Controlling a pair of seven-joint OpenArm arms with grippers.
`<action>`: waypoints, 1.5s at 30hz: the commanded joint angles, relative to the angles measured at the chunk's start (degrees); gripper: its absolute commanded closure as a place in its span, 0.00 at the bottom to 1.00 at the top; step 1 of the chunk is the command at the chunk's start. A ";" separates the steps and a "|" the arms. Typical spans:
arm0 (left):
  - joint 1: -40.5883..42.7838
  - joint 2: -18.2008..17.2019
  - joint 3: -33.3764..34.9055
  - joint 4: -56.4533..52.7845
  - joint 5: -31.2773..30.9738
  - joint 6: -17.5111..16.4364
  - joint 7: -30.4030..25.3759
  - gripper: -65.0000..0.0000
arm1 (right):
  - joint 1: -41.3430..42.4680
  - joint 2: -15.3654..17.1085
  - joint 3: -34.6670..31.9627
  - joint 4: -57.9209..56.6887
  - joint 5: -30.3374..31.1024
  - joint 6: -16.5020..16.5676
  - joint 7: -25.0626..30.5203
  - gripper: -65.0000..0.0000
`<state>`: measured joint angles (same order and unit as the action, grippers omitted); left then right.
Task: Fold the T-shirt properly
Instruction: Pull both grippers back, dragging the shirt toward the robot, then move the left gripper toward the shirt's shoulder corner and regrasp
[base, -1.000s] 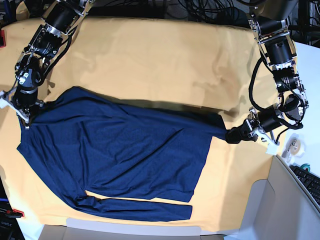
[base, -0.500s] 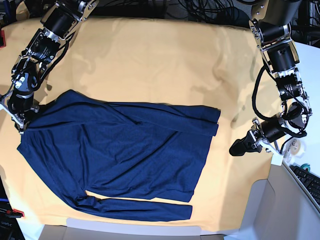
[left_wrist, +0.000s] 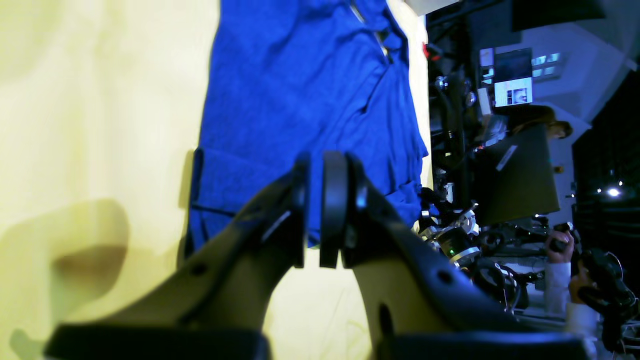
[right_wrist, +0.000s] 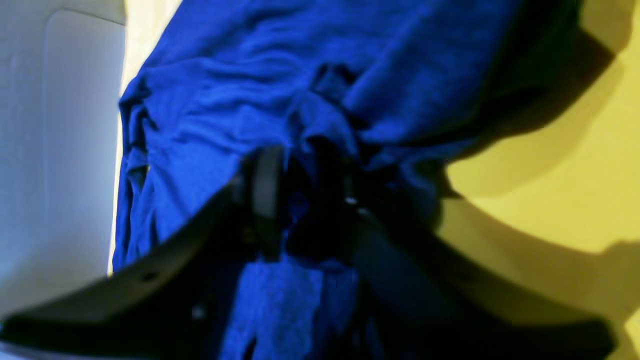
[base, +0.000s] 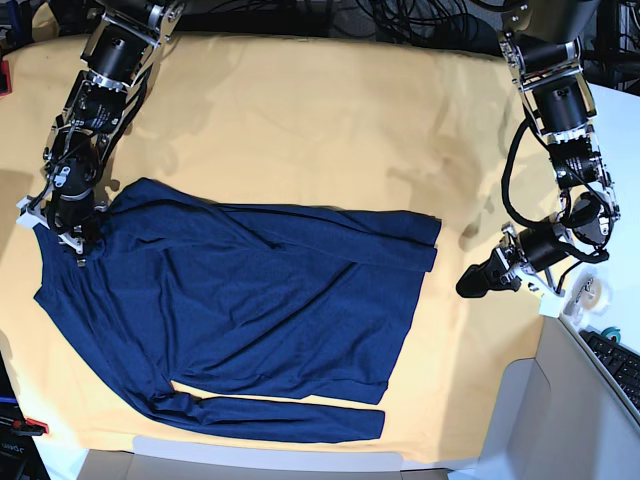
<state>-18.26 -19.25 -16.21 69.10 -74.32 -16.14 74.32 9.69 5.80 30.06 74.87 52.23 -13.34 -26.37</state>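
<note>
Fabric of the T-shirt (base: 250, 300) lies between the right gripper's (right_wrist: 300, 200) parted jaws; the left gripper (left_wrist: 314, 210), closed and empty, hovers off the hem.

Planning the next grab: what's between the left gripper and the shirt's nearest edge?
Only bare yellow-orange cloth separates the left gripper from the T-shirt, per the base view.
</note>
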 joint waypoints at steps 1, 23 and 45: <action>-0.68 -0.93 -0.10 0.92 -1.59 -0.25 0.01 0.94 | 1.43 0.83 -0.04 1.30 0.12 0.73 0.66 0.65; 4.68 -0.93 -0.10 6.72 -1.94 -0.25 0.62 0.93 | -5.87 -4.88 9.36 13.79 4.96 0.64 0.66 0.23; 6.44 -0.84 -0.10 6.72 -2.03 -0.25 0.62 0.93 | -0.07 -3.12 11.47 -3.00 6.54 1.34 0.83 0.23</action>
<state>-10.76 -19.22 -16.21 74.89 -74.59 -16.34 74.94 9.43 2.87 41.71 72.44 59.24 -9.23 -23.51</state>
